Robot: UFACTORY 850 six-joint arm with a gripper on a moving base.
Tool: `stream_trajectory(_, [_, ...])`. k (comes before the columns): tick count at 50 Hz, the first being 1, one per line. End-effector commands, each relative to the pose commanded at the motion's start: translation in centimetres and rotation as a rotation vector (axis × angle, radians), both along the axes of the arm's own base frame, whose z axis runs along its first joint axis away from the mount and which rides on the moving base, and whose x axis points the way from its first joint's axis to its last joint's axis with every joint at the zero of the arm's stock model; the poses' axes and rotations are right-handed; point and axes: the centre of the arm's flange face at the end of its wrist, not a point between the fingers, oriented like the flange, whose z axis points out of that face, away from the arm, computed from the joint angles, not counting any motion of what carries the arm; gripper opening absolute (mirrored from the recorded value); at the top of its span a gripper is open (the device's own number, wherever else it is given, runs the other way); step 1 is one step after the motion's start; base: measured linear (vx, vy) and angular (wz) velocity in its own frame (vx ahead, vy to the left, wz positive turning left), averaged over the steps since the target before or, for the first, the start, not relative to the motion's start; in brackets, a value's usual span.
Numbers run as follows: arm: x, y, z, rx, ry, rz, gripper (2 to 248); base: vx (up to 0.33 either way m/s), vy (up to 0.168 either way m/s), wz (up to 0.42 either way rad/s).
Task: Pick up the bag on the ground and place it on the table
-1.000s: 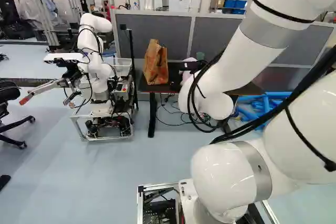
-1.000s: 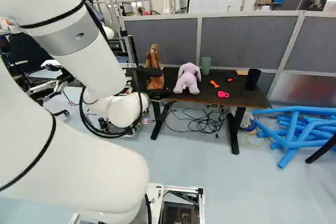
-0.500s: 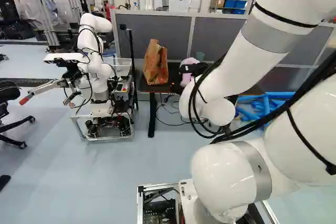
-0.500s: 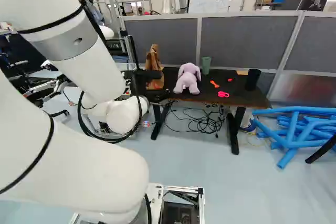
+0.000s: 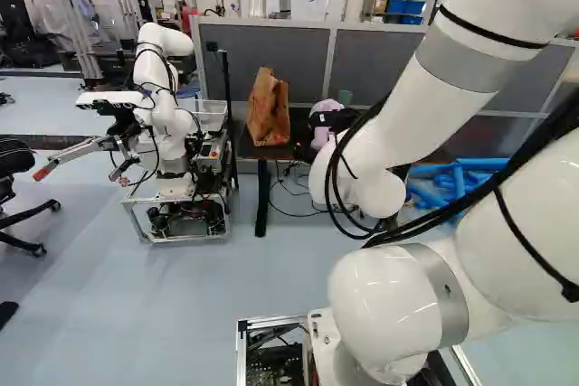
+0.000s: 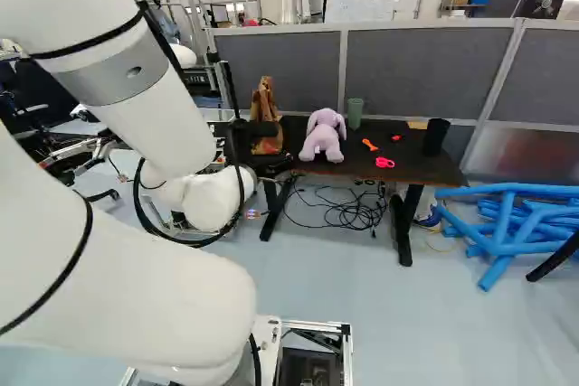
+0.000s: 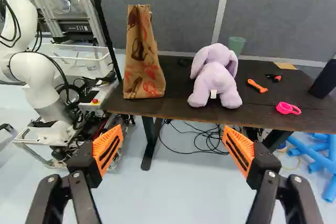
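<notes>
Bag (image 7: 143, 59) upright on table (image 7: 176, 90), gripper (image 7: 174, 134) wide open, apart from it. Pick and place look done; 0 steps left, I'd say.

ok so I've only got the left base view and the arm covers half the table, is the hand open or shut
Observer: Open. In the wrist view the hand has its two fingers wide apart, and the paper bag stands upright ahead of it, not gripped.

Operator: good, and what's on the table past the purple plush toy, going away from the bag?

Observer: The right base view and wrist view show a small orange piece, a bright pink piece nearer the table's front edge, and a black cup toward the far end.
</notes>
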Motion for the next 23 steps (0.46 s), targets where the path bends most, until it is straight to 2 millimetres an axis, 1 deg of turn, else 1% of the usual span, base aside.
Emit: stream_trajectory(23, [0.0,0.0,0.0,0.0,0.0,0.0,247,0.0,0.0,0.0])
